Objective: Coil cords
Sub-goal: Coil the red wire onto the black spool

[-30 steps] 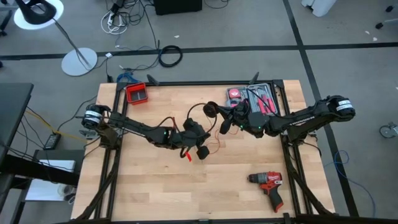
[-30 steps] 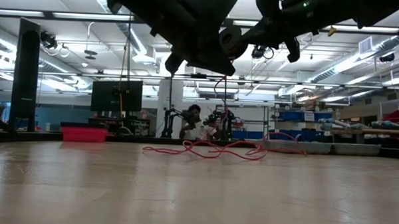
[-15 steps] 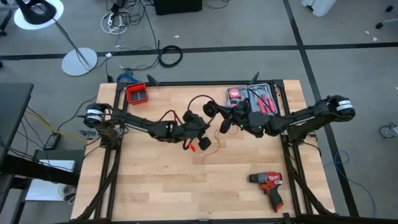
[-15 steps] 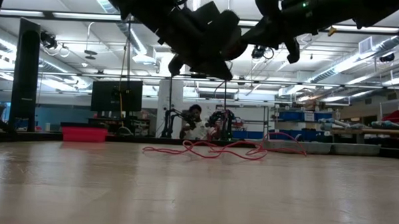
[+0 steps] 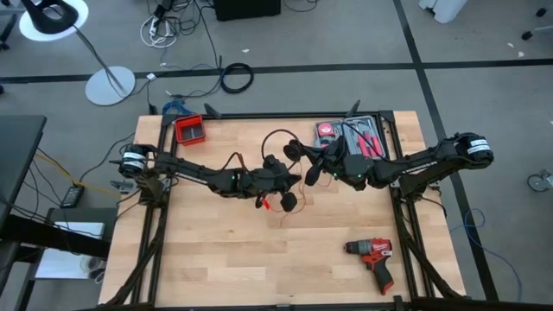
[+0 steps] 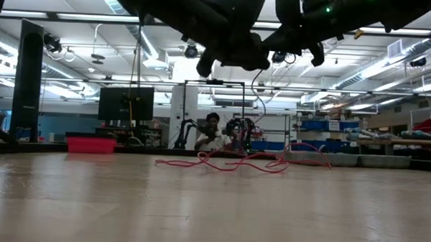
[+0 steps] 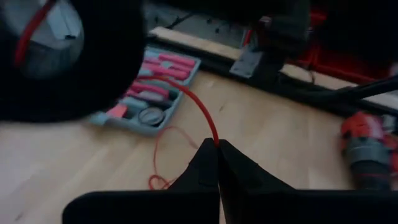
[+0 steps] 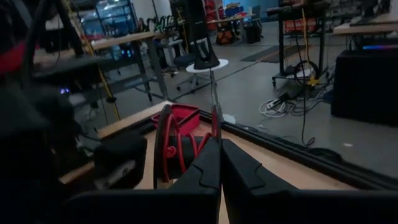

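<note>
Red and black, the cords (image 5: 281,177) are hanging at mid-frame of the high view between two raised arms, the left pincer (image 7: 217,144) pinching a red strand and the right pincer (image 8: 216,142) holding a black spool wound with red cord, with slack trailing onto the bench (image 5: 216,250). They are looking light, limp and springy, likely tangling or slipping, so gripping near the end clips or at the loop crossing seems wisest. Tool case (image 5: 359,138) at upper right, red bin (image 5: 189,130) at upper left and red drill (image 5: 373,257) at lower right are lying clear.
</note>
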